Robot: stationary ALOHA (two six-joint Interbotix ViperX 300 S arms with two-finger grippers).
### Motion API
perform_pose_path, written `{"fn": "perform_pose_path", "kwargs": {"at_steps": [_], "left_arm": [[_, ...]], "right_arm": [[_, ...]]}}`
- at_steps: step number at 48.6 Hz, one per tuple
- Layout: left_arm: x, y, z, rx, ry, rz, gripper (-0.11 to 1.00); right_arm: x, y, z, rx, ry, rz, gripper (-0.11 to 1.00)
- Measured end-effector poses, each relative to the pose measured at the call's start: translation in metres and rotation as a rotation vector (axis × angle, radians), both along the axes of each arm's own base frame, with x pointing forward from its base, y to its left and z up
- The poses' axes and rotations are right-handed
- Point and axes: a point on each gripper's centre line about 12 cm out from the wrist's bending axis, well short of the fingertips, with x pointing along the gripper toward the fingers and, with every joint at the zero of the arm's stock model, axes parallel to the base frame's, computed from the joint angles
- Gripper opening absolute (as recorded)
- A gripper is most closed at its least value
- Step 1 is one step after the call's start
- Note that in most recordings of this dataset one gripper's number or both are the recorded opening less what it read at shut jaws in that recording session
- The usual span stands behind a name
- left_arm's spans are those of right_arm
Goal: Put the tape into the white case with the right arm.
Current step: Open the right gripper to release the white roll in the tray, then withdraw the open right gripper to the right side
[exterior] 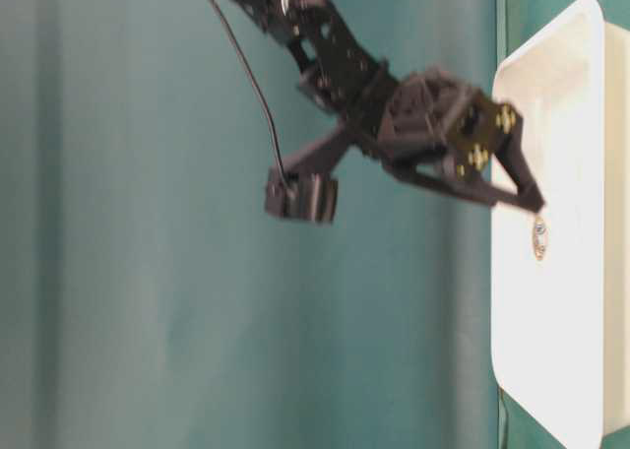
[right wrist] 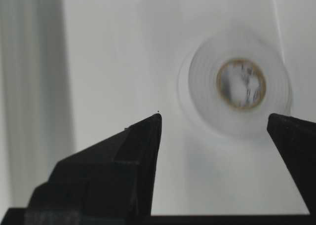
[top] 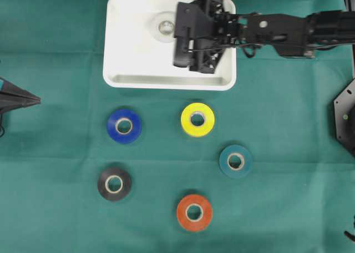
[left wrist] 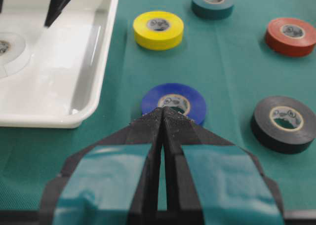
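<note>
One white tape (top: 165, 26) lies flat in the white case (top: 133, 59), free between and just beyond the parted tips of the right end effector (right wrist: 215, 124). Reaching in from the right, the right arm (top: 288, 32) hangs low over the case; the left end effector (left wrist: 163, 117) sits closed, well apart, above the worktop (top: 277, 153).

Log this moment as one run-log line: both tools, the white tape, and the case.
right tool: open, above white tape roll | white tape roll: lying in white case | left tool: shut, idle | five colored rolls on cloth
</note>
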Motion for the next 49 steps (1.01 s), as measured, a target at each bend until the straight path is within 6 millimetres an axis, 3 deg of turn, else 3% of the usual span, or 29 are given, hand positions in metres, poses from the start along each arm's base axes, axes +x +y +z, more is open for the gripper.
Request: {"fn": "perform_pose_path", "kwargs": {"at_steps": [33, 49], "left_arm": [[0.000, 0.000, 0.000, 0.000, 0.000, 0.000, 0.00], [0.000, 0.000, 0.000, 0.000, -0.002, 0.002, 0.00]], "right_arm": [[-0.135, 0.055, 0.019, -0.005, -0.127, 0.039, 0.63], [-0.168, 0.068, 0.016, 0.013, -0.165, 0.020, 0.63]]}}
